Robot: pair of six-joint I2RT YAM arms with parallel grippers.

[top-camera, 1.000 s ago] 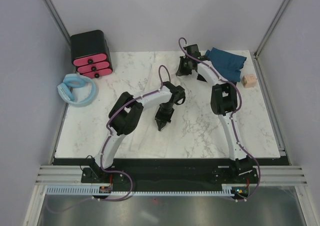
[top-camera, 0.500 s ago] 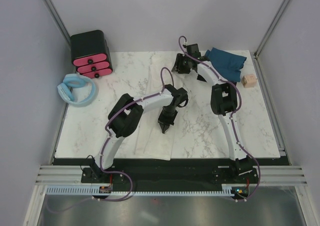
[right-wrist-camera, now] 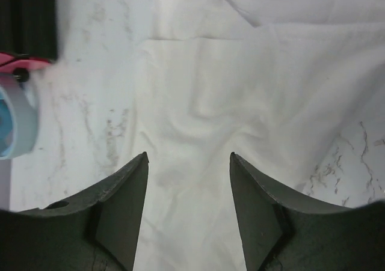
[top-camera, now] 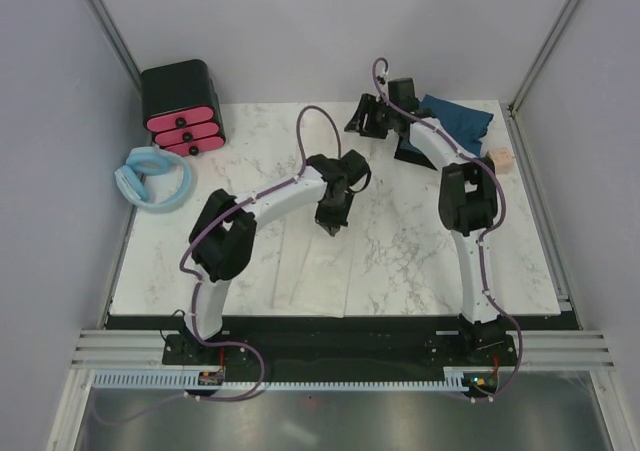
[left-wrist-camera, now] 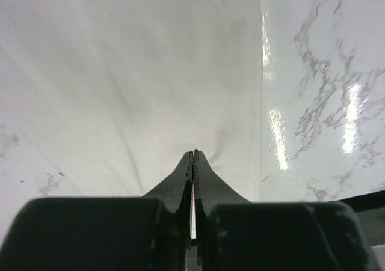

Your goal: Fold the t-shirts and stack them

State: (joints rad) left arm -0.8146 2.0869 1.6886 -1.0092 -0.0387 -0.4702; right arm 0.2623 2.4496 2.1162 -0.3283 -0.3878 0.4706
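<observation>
A robotics lab cell: pale grey panel walls (top-camera: 300,31) and silver aluminium frame posts (top-camera: 103,21) enclose a white marble-patterned tabletop (top-camera: 510,261); two white-and-black cabled robot arms (top-camera: 280,193) are bolted to its black front rail (top-camera: 340,356).

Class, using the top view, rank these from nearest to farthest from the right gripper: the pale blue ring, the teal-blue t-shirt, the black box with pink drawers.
From the right gripper:
1. teal-blue t-shirt, just to its right, at the far edge.
2. black box with pink drawers, at the far-left corner.
3. pale blue ring, at the left edge, on the near side of the box.
</observation>
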